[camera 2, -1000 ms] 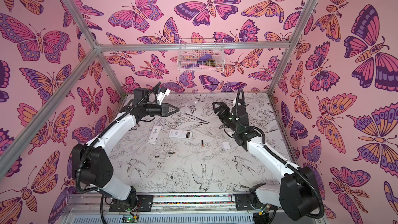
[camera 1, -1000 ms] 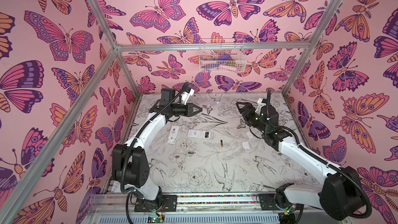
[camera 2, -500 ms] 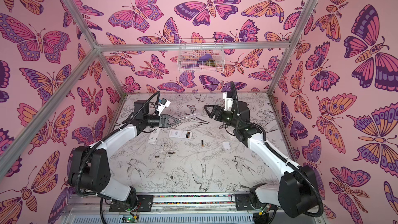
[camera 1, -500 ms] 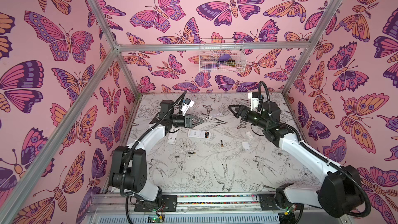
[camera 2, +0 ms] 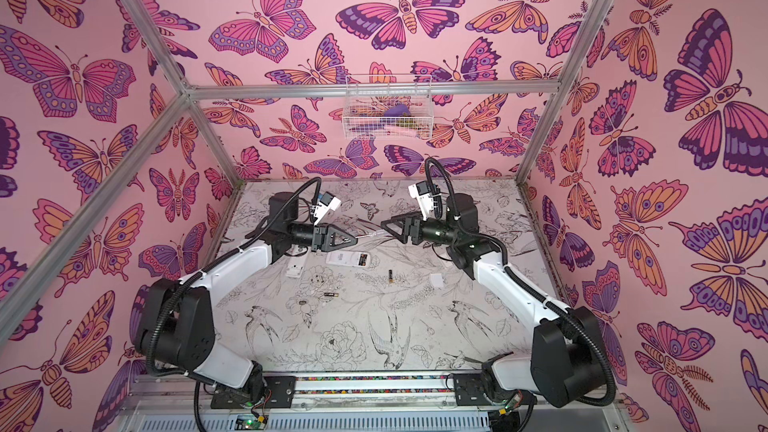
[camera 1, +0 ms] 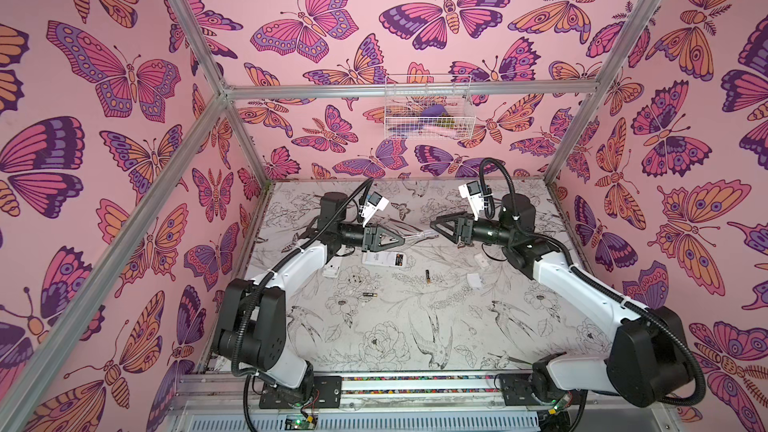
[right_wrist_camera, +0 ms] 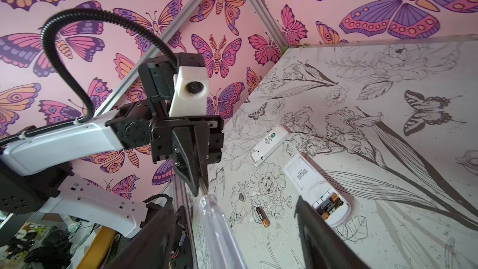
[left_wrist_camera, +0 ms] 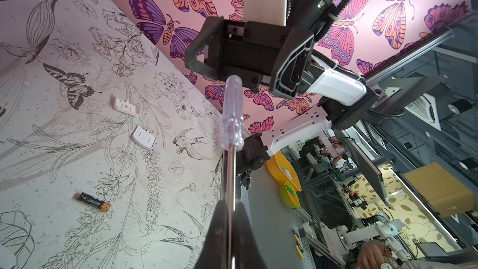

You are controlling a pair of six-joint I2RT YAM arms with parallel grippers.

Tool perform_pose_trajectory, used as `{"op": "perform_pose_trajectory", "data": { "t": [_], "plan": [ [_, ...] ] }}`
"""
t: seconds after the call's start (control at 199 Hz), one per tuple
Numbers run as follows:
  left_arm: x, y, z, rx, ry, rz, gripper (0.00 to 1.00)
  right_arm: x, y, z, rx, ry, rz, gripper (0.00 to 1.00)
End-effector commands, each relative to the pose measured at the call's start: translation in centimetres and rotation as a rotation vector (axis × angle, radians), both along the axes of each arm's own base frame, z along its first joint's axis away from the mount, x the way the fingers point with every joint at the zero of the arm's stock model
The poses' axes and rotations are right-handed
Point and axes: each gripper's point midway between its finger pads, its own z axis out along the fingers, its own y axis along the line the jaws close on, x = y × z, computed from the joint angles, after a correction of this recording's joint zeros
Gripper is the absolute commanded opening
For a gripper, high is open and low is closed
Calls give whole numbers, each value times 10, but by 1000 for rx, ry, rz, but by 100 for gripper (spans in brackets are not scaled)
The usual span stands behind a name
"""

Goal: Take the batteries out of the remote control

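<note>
Two small, slim black batteries with gold-coloured ends (camera 1: 427, 275) lie loose on the flower-printed bench (camera 1: 415, 338). One is near the middle, pointing near to far. The other battery (camera 1: 369, 295) is nearer and to its left, lying crosswise. More batteries (right_wrist_camera: 327, 204) sit in the open compartment at the right end of a flat white plastic remote control (camera 1: 380, 259), which lies just beyond the loose pair. A second, slimmer white remote (camera 1: 332, 271) lies to the left of it, partly hidden under the left arm. Two small white plastic covers (camera 1: 473, 279) lie apart on the right side of the bench.

Above the open remote, the left gripper (camera 1: 401, 238) has its jaws pressed together on the metal shaft of a long thin screwdriver with a clear plastic handle (camera 1: 419, 236). The tool is held roughly level, with the handle pointing right. The right gripper (camera 1: 434, 226) faces it from the right with its jaws spread. The rounded end of the handle sits between them, and in the right wrist view there is a gap on either side.
</note>
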Motion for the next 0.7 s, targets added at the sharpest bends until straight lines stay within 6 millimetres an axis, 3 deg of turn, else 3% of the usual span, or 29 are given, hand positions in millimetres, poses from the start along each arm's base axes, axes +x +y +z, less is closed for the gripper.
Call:
{"op": "perform_pose_trajectory", "data": {
  "t": [0.0, 0.145, 0.246, 0.411, 0.572, 0.622, 0.697],
  "plan": [
    [-4, -3, 14, -40, -26, -59, 0, -18, 18, 11, 29, -102, 137, 72],
    [-7, -9, 20, -46, -34, -79, 0, -25, 28, 3, 40, -120, 189, 70],
    [-9, -9, 25, -54, -26, -97, 0, -26, 35, 6, 67, -107, 219, 63],
    [-10, -12, 24, -53, -46, -95, 0, -41, 49, 2, 83, -126, 306, 62],
    [-6, -15, 23, -44, -31, -87, 0, -47, 54, -1, 83, -122, 332, 53],
    [-8, -16, 21, -44, -34, -91, 0, -47, 55, -3, 81, -116, 340, 44],
    [-7, -14, 20, -42, -26, -84, 0, -46, 56, -3, 78, -103, 355, 16]
  ]
}}
